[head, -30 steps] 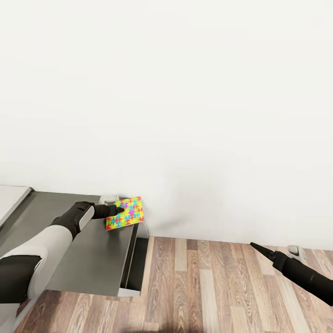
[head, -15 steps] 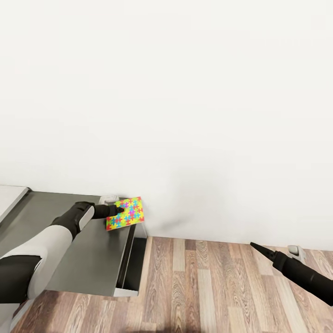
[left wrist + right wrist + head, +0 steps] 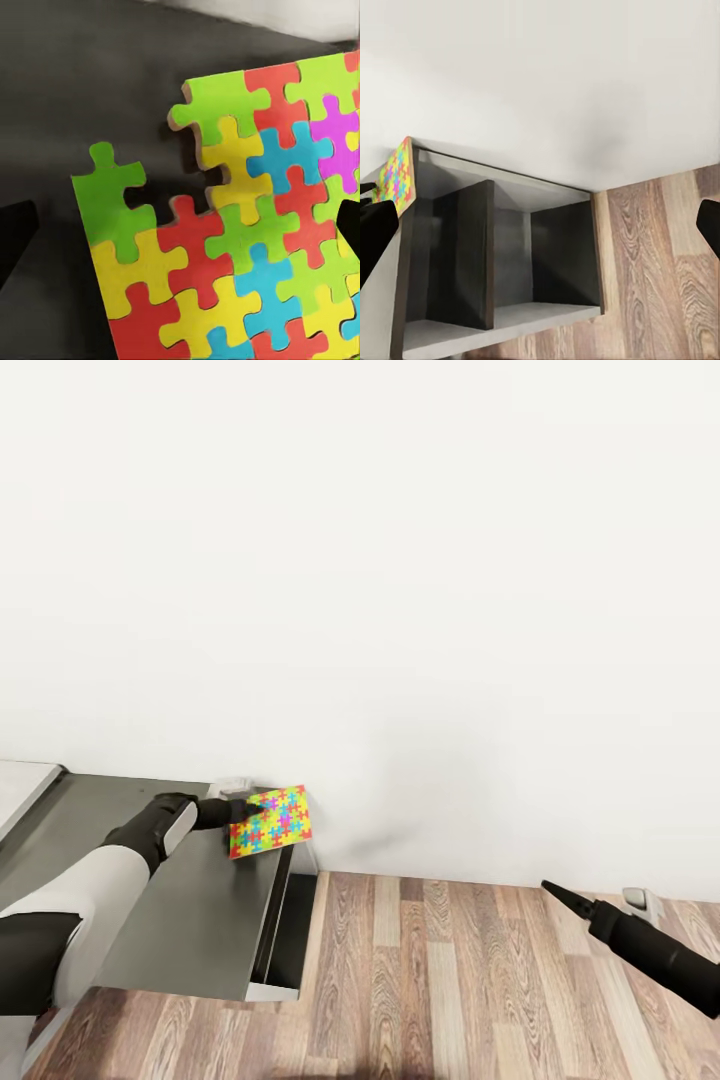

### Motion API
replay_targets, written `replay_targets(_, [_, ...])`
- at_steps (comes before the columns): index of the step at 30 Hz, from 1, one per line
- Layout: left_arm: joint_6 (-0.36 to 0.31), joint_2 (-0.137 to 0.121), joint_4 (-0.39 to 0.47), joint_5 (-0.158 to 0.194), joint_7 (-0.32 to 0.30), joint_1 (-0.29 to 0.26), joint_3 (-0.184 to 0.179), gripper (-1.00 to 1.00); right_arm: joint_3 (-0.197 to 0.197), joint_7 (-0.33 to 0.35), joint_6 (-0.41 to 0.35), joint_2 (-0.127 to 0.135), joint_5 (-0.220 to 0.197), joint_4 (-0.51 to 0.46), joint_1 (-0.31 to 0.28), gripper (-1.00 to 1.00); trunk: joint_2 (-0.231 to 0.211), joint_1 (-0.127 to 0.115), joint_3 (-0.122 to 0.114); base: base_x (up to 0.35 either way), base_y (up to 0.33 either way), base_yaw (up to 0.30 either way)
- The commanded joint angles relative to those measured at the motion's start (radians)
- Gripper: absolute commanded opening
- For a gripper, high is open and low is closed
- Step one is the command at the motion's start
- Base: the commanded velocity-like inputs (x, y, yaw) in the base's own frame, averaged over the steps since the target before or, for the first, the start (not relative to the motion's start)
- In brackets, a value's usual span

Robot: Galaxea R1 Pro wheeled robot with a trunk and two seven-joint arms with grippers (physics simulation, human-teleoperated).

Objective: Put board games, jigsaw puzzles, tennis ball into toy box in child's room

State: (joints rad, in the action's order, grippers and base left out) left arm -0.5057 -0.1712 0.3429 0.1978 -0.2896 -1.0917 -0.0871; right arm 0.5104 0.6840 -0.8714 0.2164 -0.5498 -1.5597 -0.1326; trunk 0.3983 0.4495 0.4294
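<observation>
Jigsaw puzzle [image 3: 270,821] below open left pincer [image 3: 243,812], no legible writing

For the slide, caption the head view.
Left gripper is open over a jigsaw puzzle on the grey shelf unit.

In your head view, the left gripper [image 3: 243,812] shows its fingertips in front of the jigsaw puzzle [image 3: 271,821]. The left wrist view cuts the puzzle off at 2 edges. The right gripper [image 3: 549,888] looks like 1 dark point. A small pale object [image 3: 640,901] behind it is too small to identify.
</observation>
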Motion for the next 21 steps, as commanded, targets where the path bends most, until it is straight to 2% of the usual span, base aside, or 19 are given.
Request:
replay_targets(1, [-0.009,-0.024,0.024,0.014,-0.014,0.000,-0.006,1.00,0.002,0.002,-0.002,0.000,-0.001,0.000,-0.001,1.00,0.002,0.001,0.002,0.000,0.000,0.000])
replay_targets(3, [-0.015,-0.051,0.045,0.018,-0.056,0.000,-0.005,1.00,0.002,0.003,0.000,0.000,-0.003,0.000,-0.001,1.00,0.002,0.001,0.002,0.000,0.000,0.000])
replay_targets(5, [-0.028,-0.082,0.061,0.023,-0.150,0.000,0.001,1.00,0.001,0.004,0.001,0.000,-0.003,0.001,-0.001,1.00,0.002,0.001,0.002,0.000,0.000,0.000])
replay_targets(6, [-0.033,-0.089,0.063,0.023,-0.177,0.000,0.003,1.00,0.001,0.004,0.001,0.000,-0.003,0.001,-0.001,1.00,0.002,0.001,0.002,0.000,0.000,0.000])
replay_targets(7, [-0.043,-0.103,0.066,0.024,-0.234,0.000,0.006,1.00,0.001,0.003,0.001,0.000,-0.004,0.001,-0.001,1.00,0.002,0.001,0.002,0.000,0.000,0.000])
replay_targets(8, [-0.048,-0.111,0.067,0.024,-0.262,0.000,0.008,1.00,0.001,0.003,0.001,0.000,-0.004,0.001,-0.001,1.00,0.002,0.001,0.002,0.000,0.000,0.000])
replay_targets(10, [-0.068,-0.150,0.071,0.025,-0.371,0.000,0.016,1.00,0.001,0.003,0.002,0.000,-0.005,0.001,-0.001,1.00,0.002,0.001,0.002,0.000,0.000,0.000])
replay_targets(11, [-0.072,-0.160,0.071,0.025,-0.396,0.000,0.018,1.00,0.001,0.003,0.002,0.000,-0.005,0.000,-0.001,1.00,0.002,0.001,0.002,0.000,0.000,0.000])
replay_targets(13, [-0.087,-0.198,0.072,0.026,-0.497,0.000,0.029,1.00,0.000,0.003,0.001,0.000,-0.005,0.000,-0.001,1.00,0.002,0.001,0.002,0.000,0.000,0.000])
replay_targets(14, [-0.091,-0.207,0.072,0.026,-0.523,0.000,0.033,1.00,0.000,0.003,0.001,0.000,-0.005,0.000,-0.001,1.00,0.002,0.001,0.002,0.000,0.000,0.000])
replay_targets(16, [-0.106,-0.241,0.073,0.026,-0.632,0.002,0.046,1.00,-0.001,0.002,0.001,0.000,-0.005,0.000,-0.001,1.00,0.002,0.001,0.002,0.000,0.000,0.000])
replay_targets(17, [-0.109,-0.249,0.073,0.026,-0.660,0.002,0.049,1.00,-0.001,0.002,0.001,0.000,-0.005,0.000,-0.001,1.00,0.002,0.001,0.002,0.000,0.000,0.000])
replay_targets(19, [-0.116,-0.273,0.073,0.025,-0.771,0.004,0.055,1.00,-0.001,0.002,0.002,-0.001,-0.005,0.000,-0.001,1.00,0.002,0.001,0.002,0.000,0.000,0.000])
replay_targets(20, [-0.117,-0.277,0.073,0.025,-0.798,0.005,0.056,1.00,-0.001,0.002,0.002,-0.001,-0.005,0.000,-0.001,1.00,0.002,0.001,0.002,0.000,0.000,0.000])
replay_targets(21, [-0.119,-0.283,0.073,0.025,-0.850,0.006,0.057,1.00,-0.001,0.002,0.002,-0.001,-0.005,0.000,-0.001,1.00,0.002,0.001,0.002,0.000,0.000,0.000])
